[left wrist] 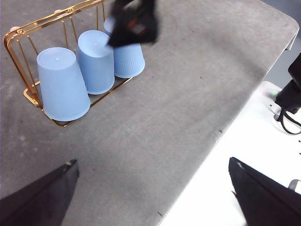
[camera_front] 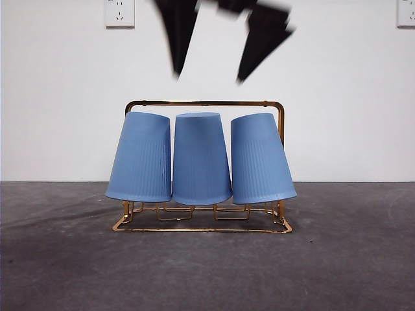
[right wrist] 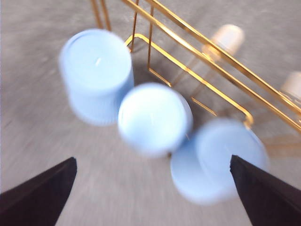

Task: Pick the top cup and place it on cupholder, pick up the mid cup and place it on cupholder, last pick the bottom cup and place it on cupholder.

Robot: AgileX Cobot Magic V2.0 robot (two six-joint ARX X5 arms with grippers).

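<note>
Three light blue ribbed cups stand upside down on the gold cupholder (camera_front: 204, 103): a left cup (camera_front: 140, 155), a middle cup (camera_front: 201, 159) and a right cup (camera_front: 260, 159). No crack shows clearly, so I cannot tell which one is the top cup. My right gripper (camera_front: 208, 78) hangs open and blurred above the rack, holding nothing. Its wrist view looks straight down on the cups (right wrist: 153, 117) and the cupholder (right wrist: 197, 52). My left gripper (left wrist: 153, 161) is open and empty near the table's edge, far from the cups (left wrist: 96, 59) and the cupholder (left wrist: 19, 47). The right gripper (left wrist: 134, 23) shows there above the cups.
The rack stands on a dark grey table (camera_front: 337, 259) before a white wall with two sockets (camera_front: 119, 11). A white surface (left wrist: 244, 141) borders the table, with black cables (left wrist: 291, 99) on it. White-tipped free prongs (right wrist: 227, 36) stand on the rack's far side.
</note>
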